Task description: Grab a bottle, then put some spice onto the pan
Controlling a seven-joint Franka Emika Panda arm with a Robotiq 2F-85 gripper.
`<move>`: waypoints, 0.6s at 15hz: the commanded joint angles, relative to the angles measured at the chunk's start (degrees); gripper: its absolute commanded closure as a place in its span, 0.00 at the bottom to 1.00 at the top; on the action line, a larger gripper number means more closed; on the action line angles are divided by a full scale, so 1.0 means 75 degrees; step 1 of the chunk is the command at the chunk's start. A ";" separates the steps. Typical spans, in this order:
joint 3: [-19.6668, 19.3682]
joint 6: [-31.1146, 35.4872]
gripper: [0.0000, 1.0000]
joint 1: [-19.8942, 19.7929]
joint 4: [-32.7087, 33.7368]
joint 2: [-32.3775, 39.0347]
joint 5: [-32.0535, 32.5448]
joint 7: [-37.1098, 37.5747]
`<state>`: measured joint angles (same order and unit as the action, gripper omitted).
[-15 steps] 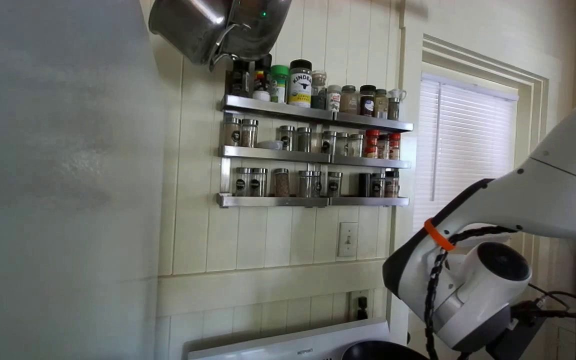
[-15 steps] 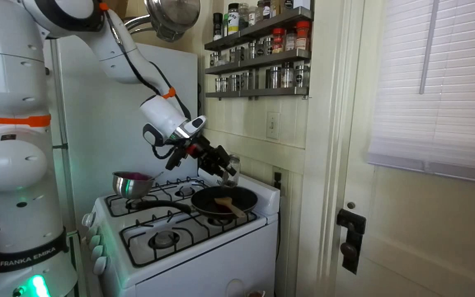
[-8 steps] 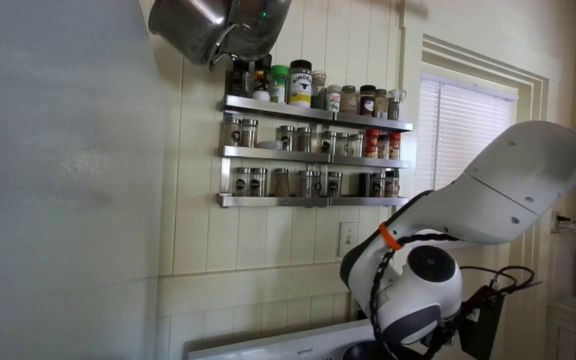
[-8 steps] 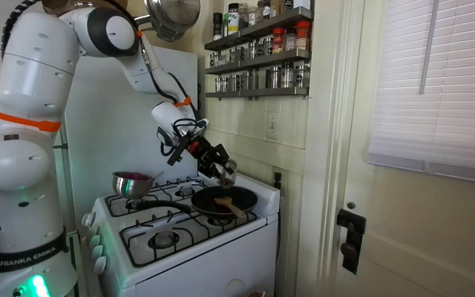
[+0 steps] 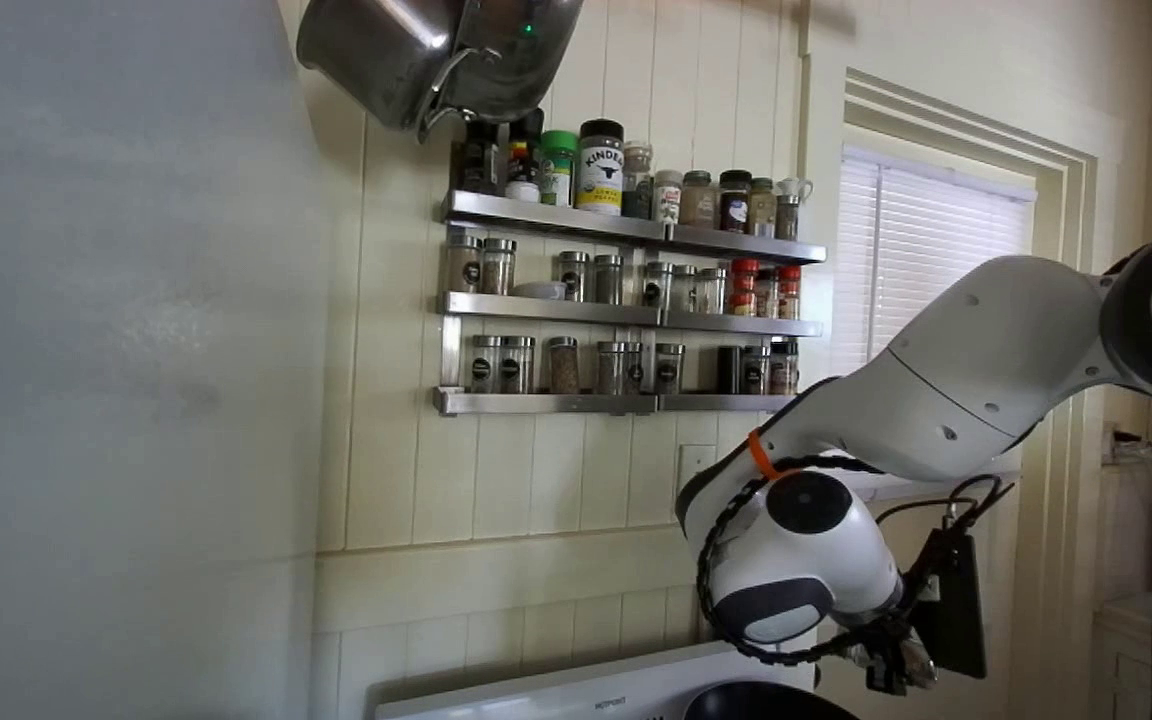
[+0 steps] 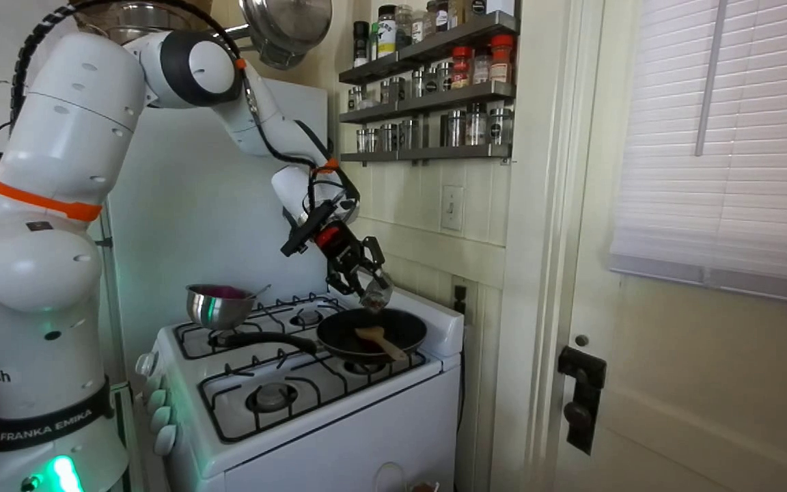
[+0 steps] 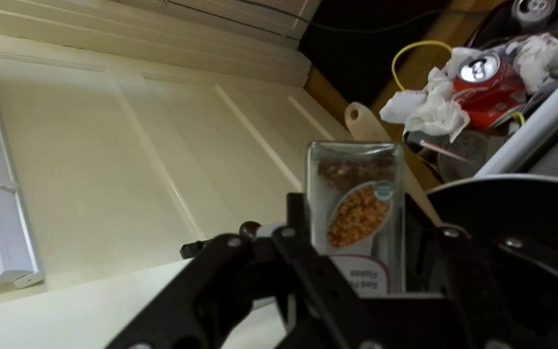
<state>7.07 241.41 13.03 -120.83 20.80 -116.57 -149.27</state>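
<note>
My gripper [image 6: 364, 272] is shut on a clear spice bottle [image 6: 375, 296] and holds it tilted above the pan. In the wrist view the bottle [image 7: 356, 167] stands between the black fingers [image 7: 356, 228], its label reading upside down, with red-brown flakes gathered at the end away from the gripper. Its gripper-side end is hidden. The black pan [image 6: 335, 335] sits on the stove's back burner near the wall, a wooden spatula [image 6: 381, 343] lying in it. The pan's rim also shows in an exterior view [image 5: 766, 700] and at the right of the wrist view [image 7: 511, 203].
A steel pot [image 6: 219, 307] stands on the white stove [image 6: 339, 417], left of the pan. The stove's backguard [image 6: 443, 335] rises behind the pan. Shelves of spice jars [image 5: 556, 402] and a hanging steel pot [image 5: 386, 60] are above. A trash bin with cans [image 7: 489, 92] is beside the stove.
The arm has swung and its wrist has rolled. The bottle has gone from near upright to tilted over the pan. The grip on it is kept, and the pan has not moved.
</note>
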 commanded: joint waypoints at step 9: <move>0.2478 0.0219 0.77 -0.1715 -0.0589 0.0973 -0.0446 -0.1200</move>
<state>22.81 241.50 3.15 -123.87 26.22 -120.13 -155.41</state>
